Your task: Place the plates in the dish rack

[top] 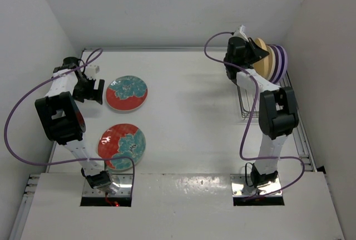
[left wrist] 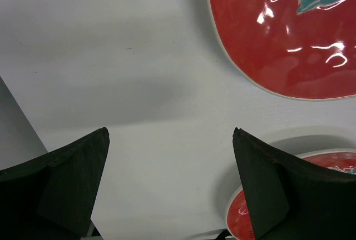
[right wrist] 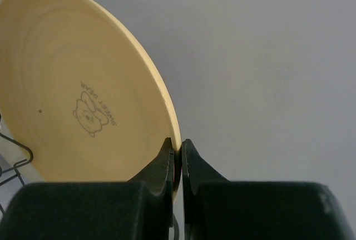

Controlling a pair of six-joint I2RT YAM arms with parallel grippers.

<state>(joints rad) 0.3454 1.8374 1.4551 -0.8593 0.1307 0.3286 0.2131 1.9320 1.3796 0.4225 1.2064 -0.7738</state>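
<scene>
Two red plates with teal flowers lie flat on the table at the left, one farther and one nearer. My left gripper is open and empty just left of the farther one. In the left wrist view, its open fingers hover over bare table with one red plate ahead and another partly behind the right finger. My right gripper is shut on the rim of an upright orange-yellow plate at the dish rack. The right wrist view shows the pinch on that plate.
A cream plate and lilac plates stand upright in the rack behind the held plate. White walls enclose the table at the left, back and right. A rack wire shows below the held plate.
</scene>
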